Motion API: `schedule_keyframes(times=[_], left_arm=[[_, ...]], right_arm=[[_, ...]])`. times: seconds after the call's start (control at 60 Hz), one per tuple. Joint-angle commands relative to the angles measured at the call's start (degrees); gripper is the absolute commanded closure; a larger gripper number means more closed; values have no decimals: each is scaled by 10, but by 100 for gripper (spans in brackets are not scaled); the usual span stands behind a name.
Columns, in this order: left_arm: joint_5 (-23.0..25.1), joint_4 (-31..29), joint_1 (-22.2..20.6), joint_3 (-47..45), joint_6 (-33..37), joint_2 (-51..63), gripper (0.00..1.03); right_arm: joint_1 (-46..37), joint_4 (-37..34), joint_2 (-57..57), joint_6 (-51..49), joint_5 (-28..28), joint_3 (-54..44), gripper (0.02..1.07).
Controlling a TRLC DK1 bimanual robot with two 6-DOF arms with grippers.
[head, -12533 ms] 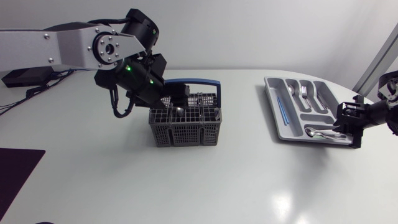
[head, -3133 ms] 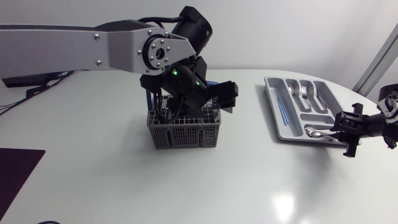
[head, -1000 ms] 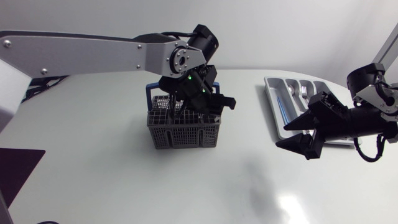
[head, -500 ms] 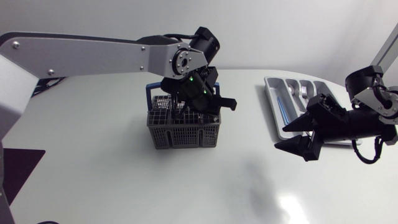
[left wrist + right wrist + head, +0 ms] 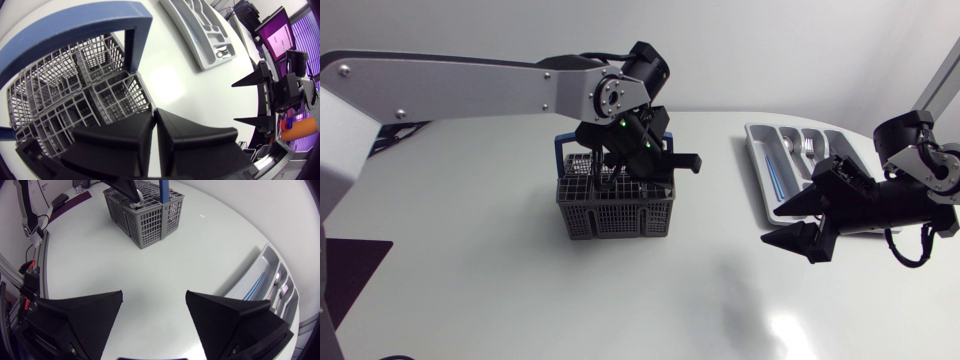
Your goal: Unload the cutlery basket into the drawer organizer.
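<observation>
- Cutlery basket [image 5: 617, 213]: upright at mid-table, long axis across our view, blue handle [image 5: 75, 25] arching over it; open table on all sides.
- Drawer organizer [image 5: 756, 160]: near the table's right edge, long axis running away from us.
- Left gripper [image 5: 154, 120]: fingers pressed together, above the basket's cells.
- Right gripper [image 5: 775, 224]: fingers wide apart, holding nothing, pointing toward the basket.

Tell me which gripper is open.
The right gripper, beside the drawer organizer: its fingers stand wide apart. The left gripper, over the cutlery basket, has its fingers together.

Grey mesh basket [image 5: 616, 212] w/ blue handle [image 5: 70, 25], grey organizer [image 5: 757, 160], white table [image 5: 520, 290]
</observation>
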Motion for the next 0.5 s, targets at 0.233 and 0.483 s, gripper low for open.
schedule_keyframes(times=[0.233, 0.483], left_arm=[[26, -10, 15, 22, -23, -32, 98], [46, -15, 26, 17, -27, -64, 98]], right_arm=[[6, -3, -12, 10, -2, -20, 16], [13, -6, -24, 11, 0, -25, 16]])
